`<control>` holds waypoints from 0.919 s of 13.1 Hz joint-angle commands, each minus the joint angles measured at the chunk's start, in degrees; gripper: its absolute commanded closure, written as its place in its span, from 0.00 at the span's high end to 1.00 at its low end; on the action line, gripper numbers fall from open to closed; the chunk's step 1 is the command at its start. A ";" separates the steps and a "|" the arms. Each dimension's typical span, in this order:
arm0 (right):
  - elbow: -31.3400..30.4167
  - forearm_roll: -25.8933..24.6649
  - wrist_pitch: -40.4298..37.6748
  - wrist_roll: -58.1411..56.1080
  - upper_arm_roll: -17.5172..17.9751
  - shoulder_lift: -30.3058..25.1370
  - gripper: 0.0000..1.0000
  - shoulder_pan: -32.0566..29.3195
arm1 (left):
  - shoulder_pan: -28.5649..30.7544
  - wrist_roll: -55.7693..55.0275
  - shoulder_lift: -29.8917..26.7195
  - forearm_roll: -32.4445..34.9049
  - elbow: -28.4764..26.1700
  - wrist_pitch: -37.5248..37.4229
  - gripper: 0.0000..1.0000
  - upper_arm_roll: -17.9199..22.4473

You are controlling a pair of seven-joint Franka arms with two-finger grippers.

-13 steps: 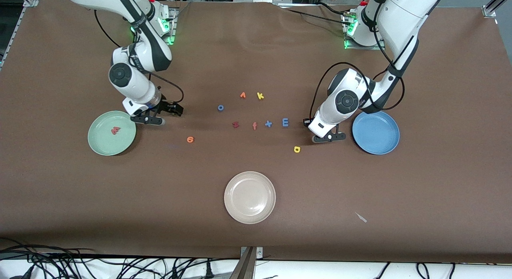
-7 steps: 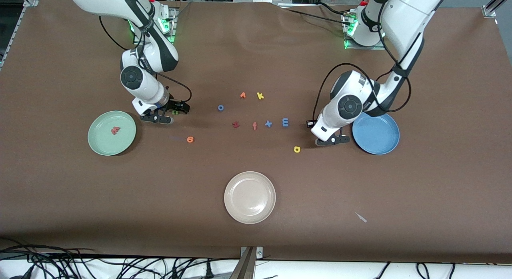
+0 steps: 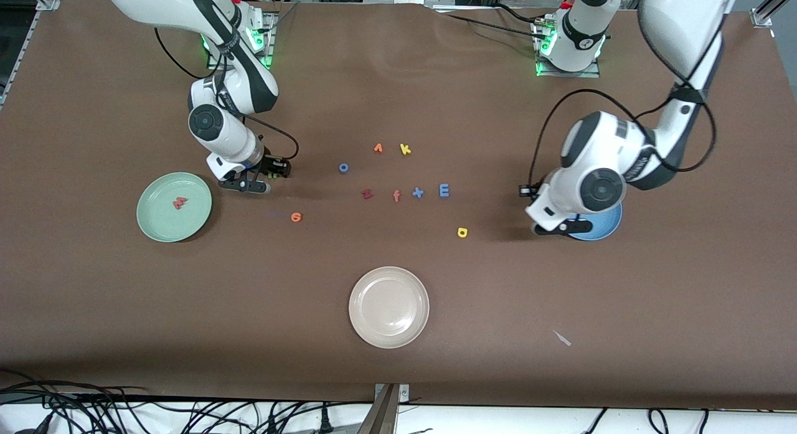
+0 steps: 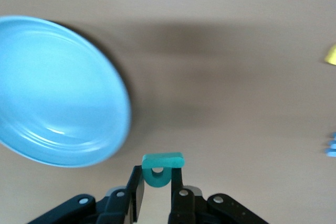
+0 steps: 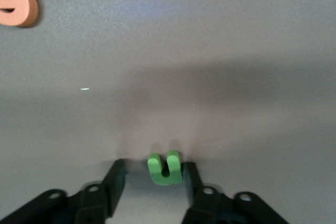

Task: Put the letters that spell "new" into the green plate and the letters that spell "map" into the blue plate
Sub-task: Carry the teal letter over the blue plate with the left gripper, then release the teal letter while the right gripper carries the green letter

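Left gripper (image 4: 156, 195) clamps teal letter (image 4: 162, 168) beside blue plate (image 4: 55, 93) | right gripper (image 5: 152, 182) jaws apart around green n (image 5: 165, 168) on table

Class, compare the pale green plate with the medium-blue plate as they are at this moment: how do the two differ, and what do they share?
The round pale mint-green plate lies fully in view, while the round medium-blue plate is mostly covered by the left arm. The green plate holds a pinkish-red foam letter; the blue plate's visible part looks empty. The green plate lies toward the right arm's end, the blue toward the left arm's. Both are round, shallow plates.

Brown-covered table (image 3: 398, 372), cables (image 3: 124, 412) below
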 commanded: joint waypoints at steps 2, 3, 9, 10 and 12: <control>-0.38 -1.95 0.74 -0.13 -0.06 -0.08 0.32 -0.01 | 9.40 12.47 -0.31 4.41 -0.87 -0.59 0.15 -0.32; -0.38 -2.31 0.74 -0.13 -0.15 -0.08 0.27 -0.01 | 11.69 14.41 0.22 6.34 -1.13 -0.41 0.15 -0.41; 0.32 -2.93 -0.23 -0.48 -0.85 -0.86 0.07 -0.18 | 17.95 21.11 3.29 7.15 -8.24 11.79 0.16 -0.32; 1.28 -2.93 -2.93 -0.57 -1.20 -1.74 0.05 -0.18 | 18.21 21.11 3.65 7.93 -8.77 13.02 0.17 -0.23; 5.13 -3.10 -11.17 -1.79 -3.56 -3.67 0.05 -0.18 | 18.91 21.02 4.44 9.17 -8.78 13.47 0.25 -0.32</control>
